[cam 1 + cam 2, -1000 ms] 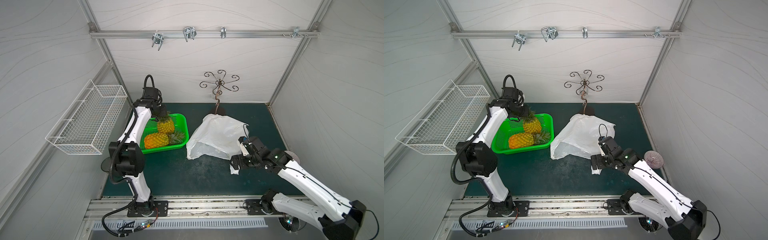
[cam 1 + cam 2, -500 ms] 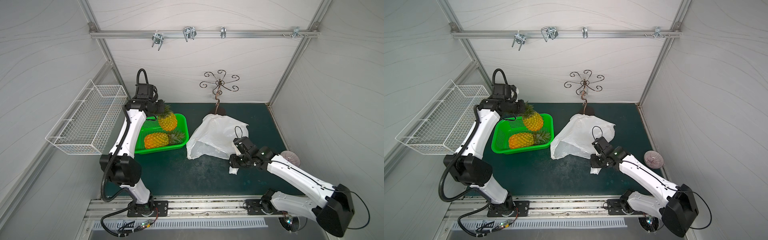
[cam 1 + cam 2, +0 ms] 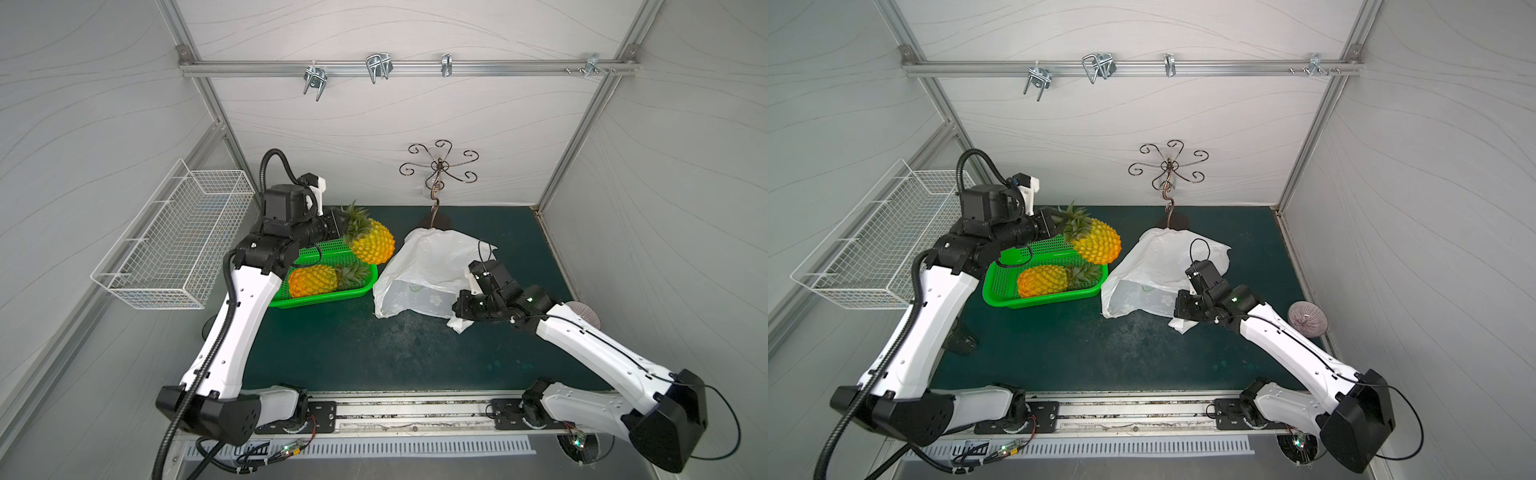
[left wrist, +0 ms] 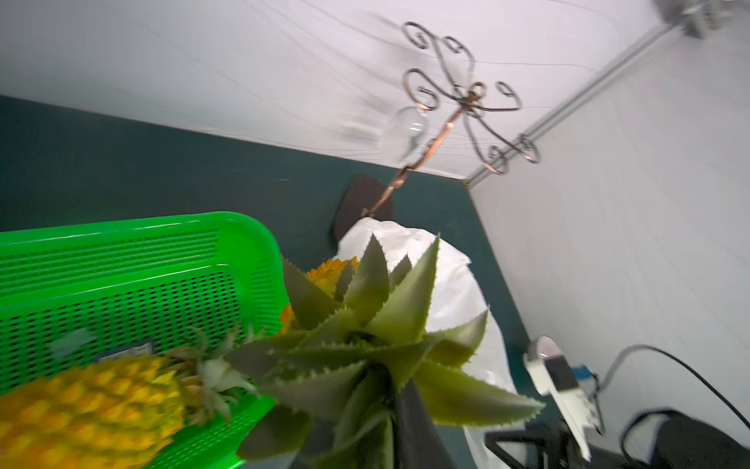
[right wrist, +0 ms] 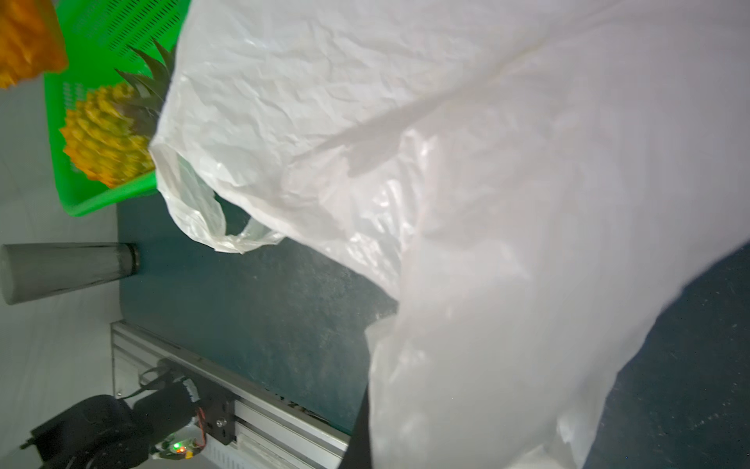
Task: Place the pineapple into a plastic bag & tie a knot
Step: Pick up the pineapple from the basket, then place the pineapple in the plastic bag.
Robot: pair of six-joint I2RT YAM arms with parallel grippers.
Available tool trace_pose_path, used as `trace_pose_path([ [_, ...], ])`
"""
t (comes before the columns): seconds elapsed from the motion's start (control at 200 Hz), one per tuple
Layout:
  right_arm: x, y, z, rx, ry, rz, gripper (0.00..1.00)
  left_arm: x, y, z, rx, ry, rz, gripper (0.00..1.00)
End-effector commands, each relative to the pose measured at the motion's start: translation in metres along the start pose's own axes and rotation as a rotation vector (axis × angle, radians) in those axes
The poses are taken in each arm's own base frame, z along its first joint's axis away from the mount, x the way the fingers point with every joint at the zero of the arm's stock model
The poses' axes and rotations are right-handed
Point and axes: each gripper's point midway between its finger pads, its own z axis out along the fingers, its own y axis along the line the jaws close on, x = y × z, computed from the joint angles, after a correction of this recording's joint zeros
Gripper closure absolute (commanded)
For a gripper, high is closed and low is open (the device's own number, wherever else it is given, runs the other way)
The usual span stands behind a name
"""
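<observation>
Right wrist view is more than half filled by the thin white film of the plastic bag, which is pressed close to the lens. In both top views the right pincer is seen closed together on the near corner of the bag, low over the desk. Whether a handle or only the rim is caught cannot be told surely. The bag lies slumped on the desk and gapes a little on its near side.

Further back, the pineapple is carried in the air by the left pincer, which is clamped on the leafy crown. The fruit hangs over the rim of the green basket, just beside the bag. A second pineapple lies in the basket.

The step in hand is judged to be the transfer toward the bag. For the next move, the mouth must be lifted and held wide, so that the fruit can be lowered in bottom first.
</observation>
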Motion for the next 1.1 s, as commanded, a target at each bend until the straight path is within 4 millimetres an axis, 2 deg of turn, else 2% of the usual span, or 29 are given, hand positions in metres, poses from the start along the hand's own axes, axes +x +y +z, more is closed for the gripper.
trace_pose_path([
  [0.0, -0.011, 0.014, -0.009, -0.075, -0.006, 0.092, 1.0, -0.041, -0.061, -0.041, 0.241, -0.212, 0.032, 1.0],
  [0.15, -0.018, 0.021, -0.012, -0.143, 0.048, 0.213, 1.0, -0.027, -0.076, -0.067, 0.305, -0.195, 0.059, 1.0],
  [0.335, -0.031, 0.033, -0.023, -0.218, 0.073, 0.29, 1.0, 0.002, -0.095, -0.082, 0.441, -0.141, 0.083, 1.0],
  [0.48, -0.036, 0.042, -0.029, -0.27, 0.111, 0.327, 1.0, 0.031, -0.115, -0.082, 0.579, -0.114, 0.135, 1.0],
  [0.605, -0.038, 0.05, -0.035, -0.309, 0.14, 0.348, 1.0, 0.064, -0.13, -0.072, 0.645, -0.066, 0.224, 1.0],
  [0.675, -0.04, 0.053, -0.04, -0.327, 0.147, 0.348, 1.0, 0.075, -0.132, -0.064, 0.649, -0.063, 0.254, 1.0],
  [0.875, -0.037, 0.065, -0.05, -0.403, 0.185, 0.35, 1.0, 0.088, -0.143, -0.05, 0.694, -0.175, 0.333, 1.0],
  [1.095, -0.03, 0.078, -0.061, -0.487, 0.246, 0.338, 1.0, 0.075, -0.141, -0.044, 0.638, -0.309, 0.379, 1.0],
])
